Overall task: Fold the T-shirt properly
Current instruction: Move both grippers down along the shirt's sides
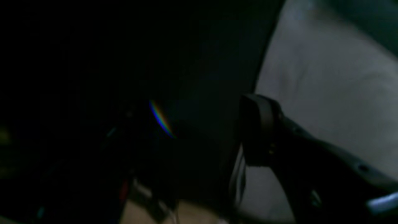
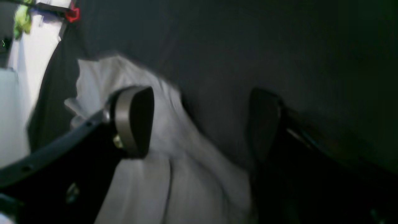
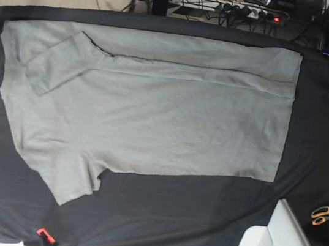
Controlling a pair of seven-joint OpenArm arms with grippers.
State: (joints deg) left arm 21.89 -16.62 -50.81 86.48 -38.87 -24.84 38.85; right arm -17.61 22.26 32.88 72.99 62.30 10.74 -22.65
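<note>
Black table cloth (image 3: 309, 151) covers tabletop edge to edge. T-shirt (image 3: 151, 127) spread flat across centre, far long side already folded inward, near sleeve (image 3: 72, 177) sticking out toward near edge. Right gripper (image 2: 199, 124) fingers wide, nothing between them, over shirt edge. Left gripper (image 1: 261, 130): one finger visible beside shirt, spread not discernible. Risk: pinching dark cloth along with shirt edge, dragging fold askew.
</note>
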